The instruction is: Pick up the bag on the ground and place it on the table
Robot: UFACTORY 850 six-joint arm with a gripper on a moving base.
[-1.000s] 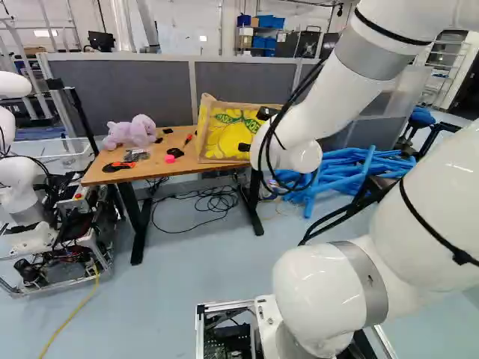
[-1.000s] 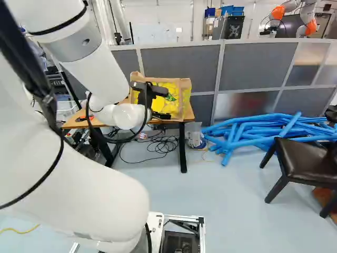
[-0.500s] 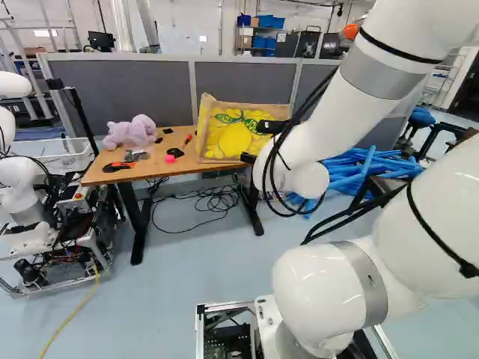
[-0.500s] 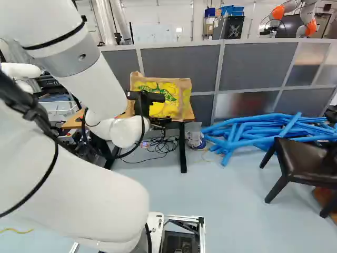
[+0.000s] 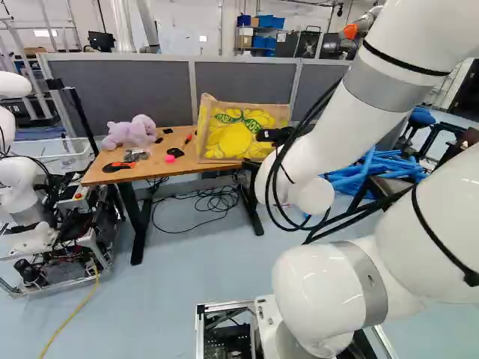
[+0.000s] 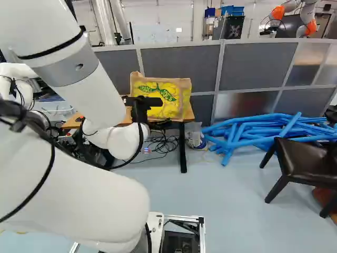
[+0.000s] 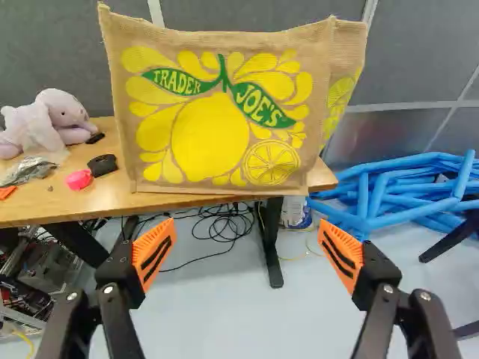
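In the right base view my gripper (image 6: 141, 108) is in front of the bag (image 6: 171, 95), which stands upright on the right end of the wooden table (image 5: 179, 175). The fingertips are hard to make out there. From the wrist view, the gripper (image 7: 245, 226) is wide open, its orange-padded fingers far apart with nothing between them. Ahead of it is the burlap bag (image 7: 213, 142), its yellow lemon print facing me. The bag's base rests near the table's front edge, and a gap separates it from both fingers.
A purple plush toy (image 5: 131, 132), black tape roll (image 7: 102, 164) and pink object (image 7: 78, 179) share the table. Cables (image 7: 223, 224) lie beneath. Blue tubes (image 6: 258, 132) and a dark chair (image 6: 308, 163) are to the right; another robot (image 5: 22, 194) is at left.
My arm has drawn back from the bag, shifting rightward in the left base view and leftward in the right base view. More of the bag shows; it has stayed put on the table.
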